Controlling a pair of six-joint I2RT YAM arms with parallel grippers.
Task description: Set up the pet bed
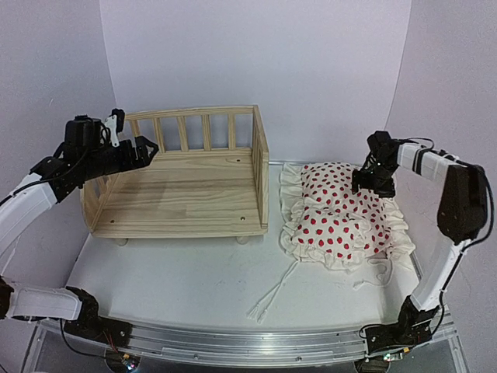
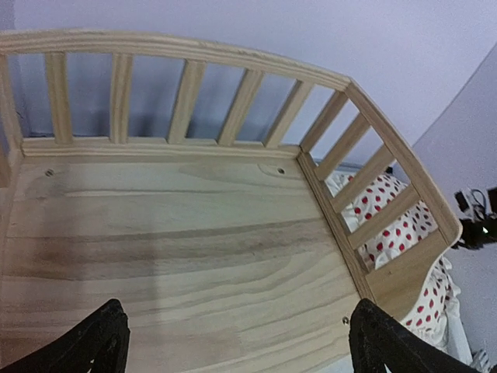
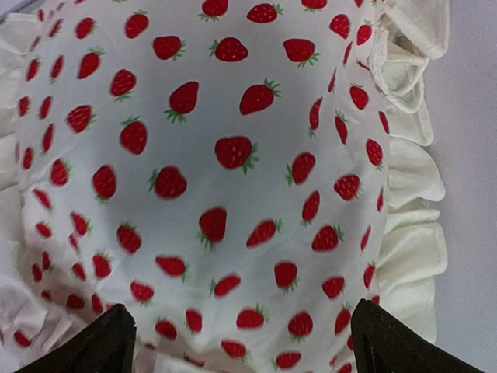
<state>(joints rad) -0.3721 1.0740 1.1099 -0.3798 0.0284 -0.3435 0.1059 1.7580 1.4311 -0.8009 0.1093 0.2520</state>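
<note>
White ruffled strawberry-print cushion (image 1: 342,225), surface's right edge: likely soft, light; pinch ruffle. Pine slatted frame (image 1: 182,194) rigid. Left gripper (image 1: 142,149), right gripper (image 1: 363,183) spread, empty

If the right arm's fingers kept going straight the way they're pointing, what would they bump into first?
The strawberry-print cushion. The right fingers are open and aimed at its puffy middle, and the wrist view shows nothing in between. How big the gap is, I cannot tell from these pictures.
</note>
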